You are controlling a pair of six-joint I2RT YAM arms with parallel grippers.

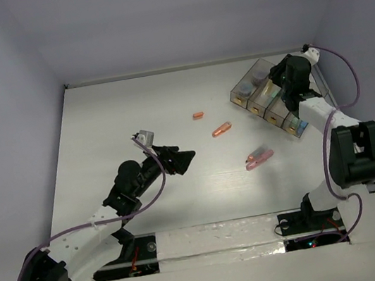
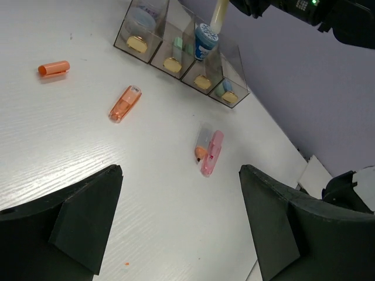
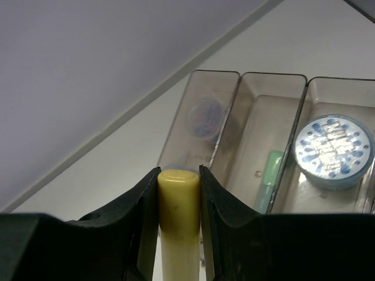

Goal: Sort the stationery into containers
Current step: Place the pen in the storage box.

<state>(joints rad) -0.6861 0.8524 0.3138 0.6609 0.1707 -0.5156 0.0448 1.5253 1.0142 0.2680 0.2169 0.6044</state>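
Left gripper: your two black fingers stand wide apart with nothing between them, hovering above the table short of the loose pieces.
Right gripper: your fingers are closed tight on a pale yellow round-ended stick, held above the bins. Which compartment lies under it, you cannot tell.
Table: white wood-grain table, carrying the bins at the far right and the loose pieces mid-right.
Containers: row of four joined clear brown-tinted plastic bins, set at a slant.
Already sorted: a blue-patterned round roll in one bin, a pale green stick in the bin beside it, and a dimmer round roll in the next. The last bin holds small pieces too blurred to name.
Left to sort: a translucent orange stick, a pink stick with a small orange-and-clear piece touching it, and a short orange stub well apart from them.
Progress: you look past halfway, with one piece in hand and four on the table.
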